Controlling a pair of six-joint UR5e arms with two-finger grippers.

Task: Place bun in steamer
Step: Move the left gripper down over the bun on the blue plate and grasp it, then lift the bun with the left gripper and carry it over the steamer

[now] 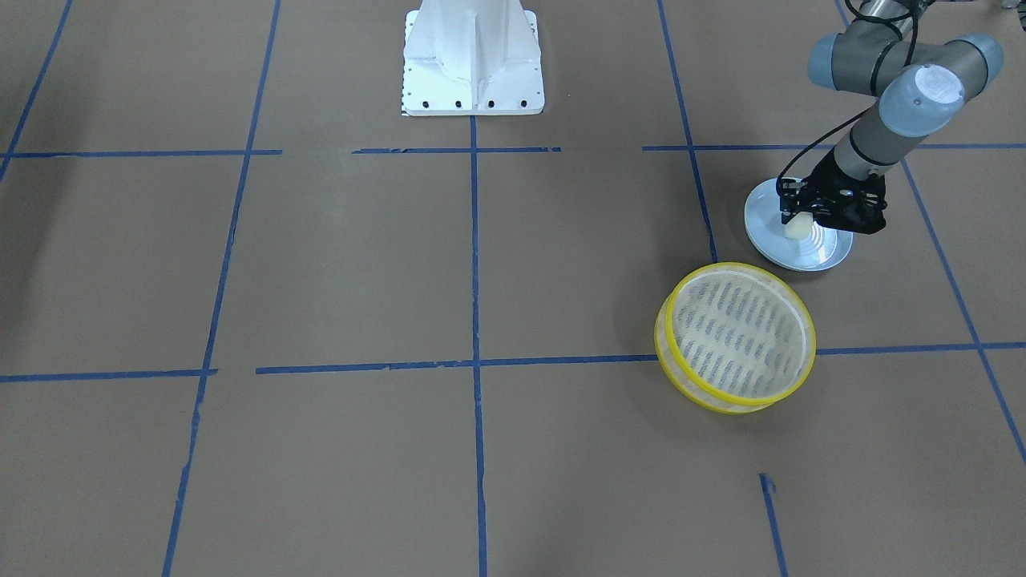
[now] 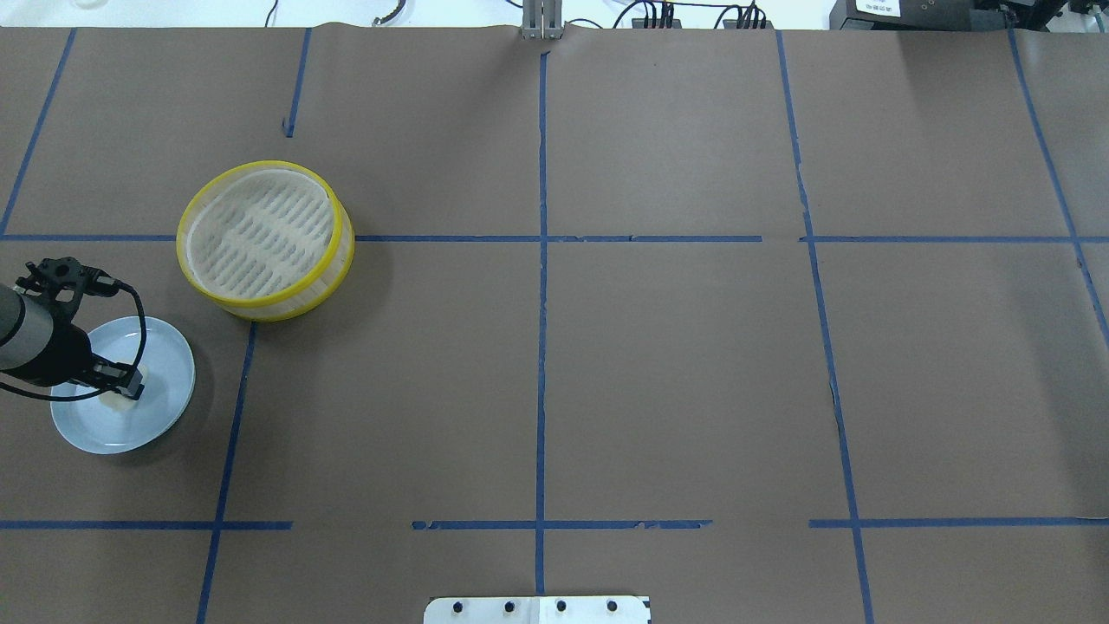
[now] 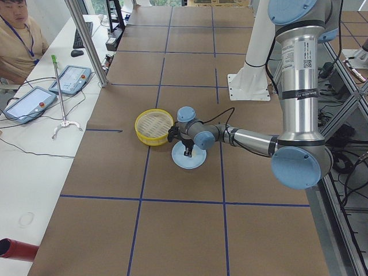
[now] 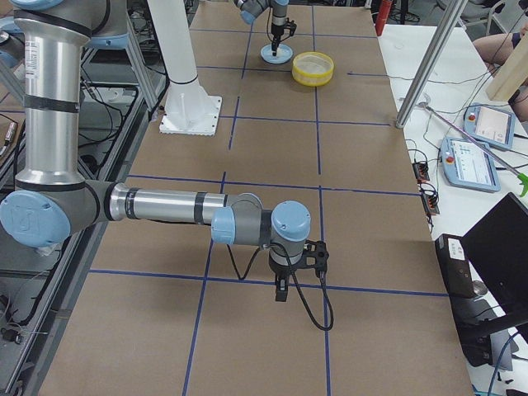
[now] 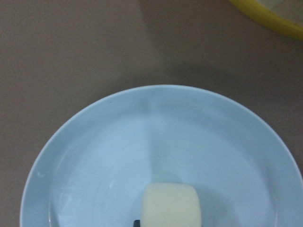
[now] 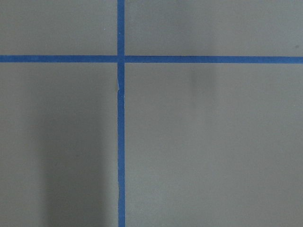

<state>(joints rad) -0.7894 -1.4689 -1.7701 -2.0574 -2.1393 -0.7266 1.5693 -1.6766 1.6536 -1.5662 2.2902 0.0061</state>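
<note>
Brown paper covers the whole table, and blue tape lines divide it into big squares. At its side, the exterior left view shows a white bench with two tablets and a seated person; no other view shows that person's face. The white arm pedestal is clearest in the front-facing view.

In the overhead view the pale blue plate lies near the nine o'clock edge of the table. The steamer stands just beside it, between one and two o'clock from the plate, and its slatted floor holds nothing.

My left gripper hangs over the plate, and its fingers pinch the bun. The overhead view hides most of the bun behind my wrist. My left wrist camera shows it best: a smooth, cream-white, blocky lump with rounded corners, near the middle of the plate, far smaller than the plate. I cannot tell if the bun touches the plate.

My right gripper appears only in the exterior right view, low over the paper, and I cannot tell how its fingers stand. Its wrist camera sees only a tape crossing.
</note>
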